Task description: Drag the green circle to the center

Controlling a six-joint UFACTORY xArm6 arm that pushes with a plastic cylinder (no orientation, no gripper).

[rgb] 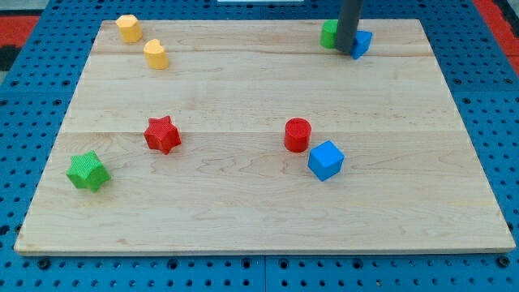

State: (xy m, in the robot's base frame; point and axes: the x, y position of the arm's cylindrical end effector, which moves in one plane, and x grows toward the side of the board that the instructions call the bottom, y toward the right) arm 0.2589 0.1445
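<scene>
The dark rod's tip [347, 52] presses the pale wooden table [243, 203] at the view's top, wedged between the green circle [328, 34], touching its left, and a ridged blue block [362, 43], shape unclear, on its right.

A red cylinder [298, 135] and a blue cube [326, 160] are sitting close together just right of the board's [243, 235] middle, while a red star [162, 135] is standing well left.
</scene>
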